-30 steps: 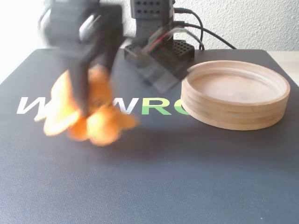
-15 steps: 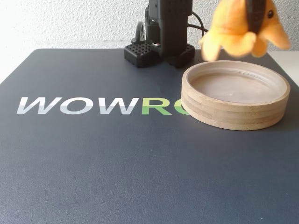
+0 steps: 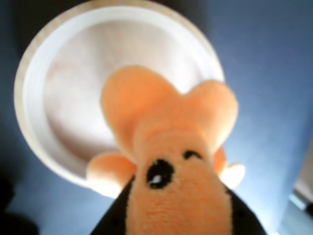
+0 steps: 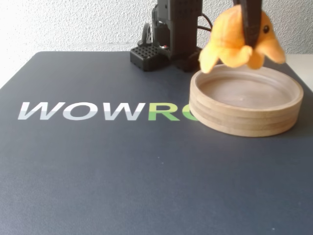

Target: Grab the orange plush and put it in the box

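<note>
The orange plush [image 4: 234,39] hangs in the air above the far rim of the box [image 4: 244,122], a round light wooden tray on the dark mat. My gripper [image 4: 250,29] is shut on the plush, with a black finger [image 4: 252,22] running down across its front. In the wrist view the plush [image 3: 171,161] fills the lower middle, head toward the camera and tentacles hanging over the box [image 3: 63,88] below. The black jaws show only as dark edges at the bottom on both sides of the plush.
A black perforated block [image 4: 146,58] and the arm's base [image 4: 178,29] stand at the back of the mat. The mat [image 4: 98,166] carries a white and green "WOWRO" logo left of the box. A white wall rises behind.
</note>
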Available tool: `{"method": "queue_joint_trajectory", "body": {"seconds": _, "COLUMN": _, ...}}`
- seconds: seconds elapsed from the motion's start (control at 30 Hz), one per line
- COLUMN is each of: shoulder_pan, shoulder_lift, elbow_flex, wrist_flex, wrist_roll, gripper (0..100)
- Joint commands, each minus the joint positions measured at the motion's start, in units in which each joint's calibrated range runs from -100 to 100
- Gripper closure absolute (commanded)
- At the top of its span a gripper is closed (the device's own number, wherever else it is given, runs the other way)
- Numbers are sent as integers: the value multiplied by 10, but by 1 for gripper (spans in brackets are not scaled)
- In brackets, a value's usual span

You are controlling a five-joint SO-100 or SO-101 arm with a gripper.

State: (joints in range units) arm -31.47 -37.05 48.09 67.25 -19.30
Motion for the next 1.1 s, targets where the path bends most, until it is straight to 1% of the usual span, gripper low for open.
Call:
{"method": "queue_joint_trajectory", "body": {"seconds": 0.0, "shoulder_pan": -5, "shoulder_lift": -15, "elbow_flex": -3, "wrist_flex": -10, "wrist_roll": -2, "gripper": 79}}
{"method": "queue_joint_trajectory", "body": {"seconds": 0.13, "shoulder_pan": -17, "shoulder_lift": -15, "elbow_flex": -2, "wrist_flex": -13, "wrist_roll": -3, "gripper": 59}}
{"method": "queue_joint_trajectory", "body": {"seconds": 0.17, "shoulder_pan": -21, "shoulder_lift": -15, "elbow_flex": -2, "wrist_flex": -14, "wrist_roll": -3, "gripper": 53}}
{"method": "queue_joint_trajectory", "body": {"seconds": 0.2, "shoulder_pan": -21, "shoulder_lift": -15, "elbow_flex": -2, "wrist_flex": -14, "wrist_roll": -3, "gripper": 50}}
{"method": "queue_joint_trajectory", "body": {"seconds": 0.27, "shoulder_pan": -16, "shoulder_lift": -16, "elbow_flex": -2, "wrist_flex": -12, "wrist_roll": -3, "gripper": 47}}
{"method": "queue_joint_trajectory", "body": {"seconds": 0.33, "shoulder_pan": -11, "shoulder_lift": -20, "elbow_flex": -3, "wrist_flex": -9, "wrist_roll": -2, "gripper": 47}}
{"method": "queue_joint_trajectory", "body": {"seconds": 0.5, "shoulder_pan": 58, "shoulder_lift": -23, "elbow_flex": -12, "wrist_flex": 23, "wrist_roll": 2, "gripper": 47}}
{"method": "queue_joint_trajectory", "body": {"seconds": 0.53, "shoulder_pan": 89, "shoulder_lift": -24, "elbow_flex": -12, "wrist_flex": 34, "wrist_roll": 6, "gripper": 47}}
{"method": "queue_joint_trajectory", "body": {"seconds": 0.6, "shoulder_pan": 124, "shoulder_lift": -38, "elbow_flex": -4, "wrist_flex": 32, "wrist_roll": 28, "gripper": 50}}
{"method": "queue_joint_trajectory", "body": {"seconds": 0.63, "shoulder_pan": 155, "shoulder_lift": -60, "elbow_flex": 7, "wrist_flex": 24, "wrist_roll": 56, "gripper": 58}}
{"method": "queue_joint_trajectory", "body": {"seconds": 0.73, "shoulder_pan": 196, "shoulder_lift": -103, "elbow_flex": 36, "wrist_flex": -13, "wrist_roll": 97, "gripper": 77}}
{"method": "queue_joint_trajectory", "body": {"seconds": 0.77, "shoulder_pan": 217, "shoulder_lift": -134, "elbow_flex": 59, "wrist_flex": -36, "wrist_roll": 122, "gripper": 89}}
{"method": "queue_joint_trajectory", "body": {"seconds": 0.83, "shoulder_pan": 232, "shoulder_lift": -162, "elbow_flex": 91, "wrist_flex": -58, "wrist_roll": 146, "gripper": 99}}
{"method": "queue_joint_trajectory", "body": {"seconds": 0.9, "shoulder_pan": 241, "shoulder_lift": -217, "elbow_flex": 136, "wrist_flex": -60, "wrist_roll": 167, "gripper": 96}}
{"method": "queue_joint_trajectory", "body": {"seconds": 0.97, "shoulder_pan": 239, "shoulder_lift": -289, "elbow_flex": 186, "wrist_flex": -58, "wrist_roll": 180, "gripper": 96}}
{"method": "queue_joint_trajectory", "body": {"seconds": 1.07, "shoulder_pan": 241, "shoulder_lift": -385, "elbow_flex": 274, "wrist_flex": -59, "wrist_roll": 184, "gripper": 96}}
